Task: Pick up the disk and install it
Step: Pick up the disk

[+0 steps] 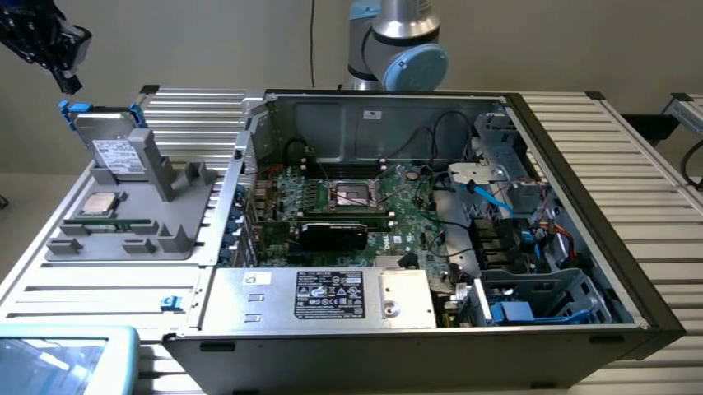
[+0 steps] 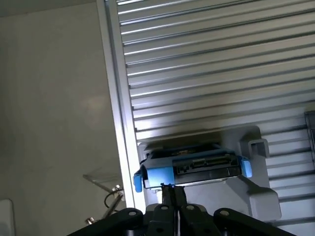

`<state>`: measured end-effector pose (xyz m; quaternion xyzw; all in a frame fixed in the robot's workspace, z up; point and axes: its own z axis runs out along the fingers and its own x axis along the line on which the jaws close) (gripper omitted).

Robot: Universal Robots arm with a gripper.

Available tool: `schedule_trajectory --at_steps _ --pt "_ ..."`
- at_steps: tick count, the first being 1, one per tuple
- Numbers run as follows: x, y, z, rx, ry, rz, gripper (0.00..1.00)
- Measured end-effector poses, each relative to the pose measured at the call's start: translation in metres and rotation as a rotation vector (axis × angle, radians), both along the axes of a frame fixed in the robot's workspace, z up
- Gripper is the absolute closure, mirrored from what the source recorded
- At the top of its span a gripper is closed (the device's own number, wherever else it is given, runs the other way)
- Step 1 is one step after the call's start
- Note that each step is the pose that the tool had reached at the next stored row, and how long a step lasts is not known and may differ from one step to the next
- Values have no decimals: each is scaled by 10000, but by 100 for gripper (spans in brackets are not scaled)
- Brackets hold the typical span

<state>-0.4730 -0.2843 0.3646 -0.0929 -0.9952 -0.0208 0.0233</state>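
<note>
Exterior view, desk (image 1: pixel 615 164): ribbed silver metal slats. It carries an open computer case (image 1: pixel 374 123) and, beside it on the exterior view's left, a grey holder (image 1: pixel 132 239).
Holder, form: matte moulded tray with raised blocks and shallow pockets.
Holder, contents: the disk (image 1: pixel 114 146), standing upright on edge in a slot at the holder's far corner, toward the desk's far edge. Also a small square silver chip (image 1: pixel 99 204) lying flat in a pocket, with a thin green strip (image 1: pixel 115 222) just beside it.
Disk, make: flat silver-grey metal rectangle with a white printed label and blue plastic rails and tabs on its sides.
Case, form: black-rimmed box, lid off, bare metal walls.
Case, contents: a green circuit board (image 1: pixel 407 218) on the floor and a silver box (image 1: pixel 329 295) with a black-and-white label along the near edge. A grey cage (image 1: pixel 549 292) with blue tabs sits in the near corner on the exterior view's right, and black and blue cables (image 1: pixel 491 197) run between them.
Tool state: my gripper (image 1: pixel 71 81) is black, its fingers pressed together with nothing between them. It hangs just above the disk's top edge, with a gap showing.
Wrist view, disk end: a dark connector row between blue tabs, just past my closed fingertips.
</note>
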Motion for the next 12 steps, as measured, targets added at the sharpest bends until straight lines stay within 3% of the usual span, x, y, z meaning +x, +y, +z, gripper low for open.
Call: schedule_trajectory --at_steps 12 --pt "1 0 0 0 -1 -2004 89"
